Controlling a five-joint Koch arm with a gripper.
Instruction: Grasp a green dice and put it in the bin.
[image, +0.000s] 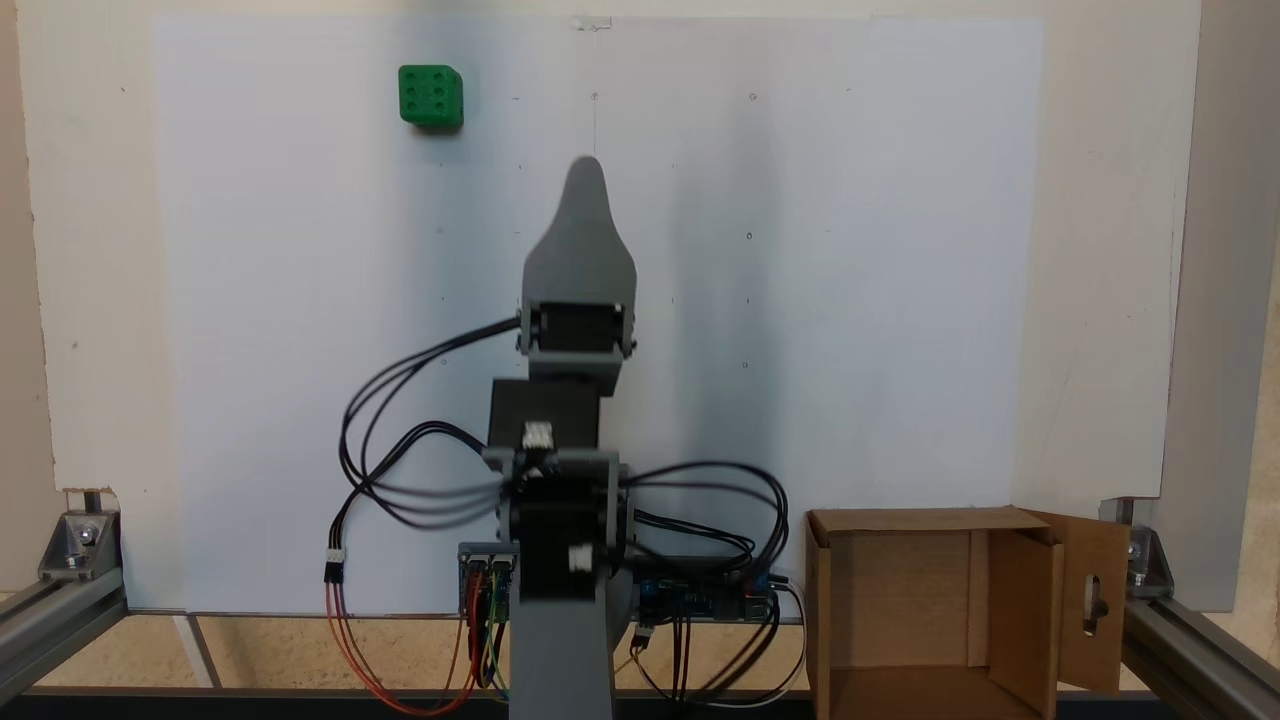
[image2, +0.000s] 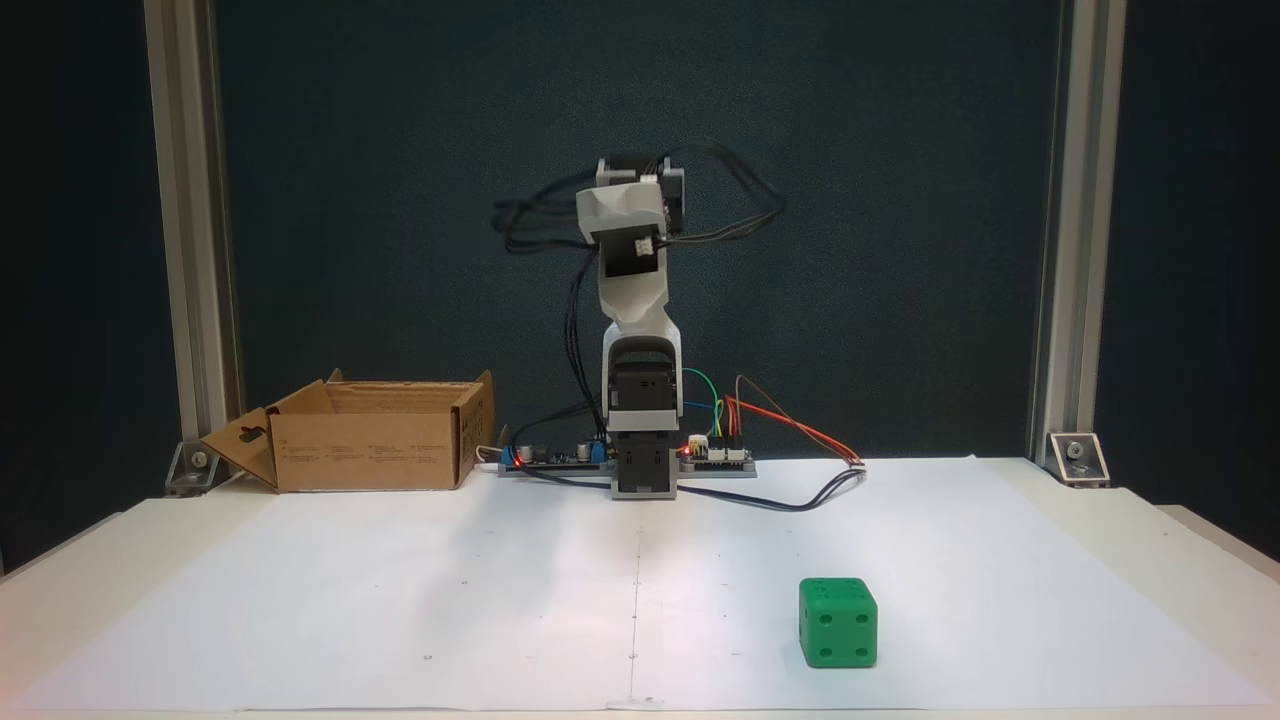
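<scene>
The grey plastic gripper (image: 586, 175) at the end of the small arm points out over the white paper sheet (image: 850, 300) that covers the table, its tapered tip aimed toward the sheet's far edge in the fixed view from above. In that view only one rounded jaw is visible, the other lying behind it. In the fixed view from the front, the gripper (image2: 640, 485) is held well above the arm's base, seen end on. So whether the jaws are spread or pressed together cannot be told. Nothing is between them, and the tip touches neither task object.

The small bright green plastic dice (image: 431, 96) with rounded edges sits on the sheet near its far left corner in the view from above, well apart from the gripper. Seen from the front, the dice (image2: 838, 622) rests near the front edge of the sheet, to the right of centre.

The brown cardboard box (image: 900, 610) with upright flaps stands at the sheet's near right corner beside the arm's base in the view from above, one flap showing a slot-shaped cutout. In the front view the box (image2: 365, 450) stands at the back left, near an aluminium frame post (image2: 190, 250).

Black cables (image: 400, 440) loop off the arm's joints.
</scene>
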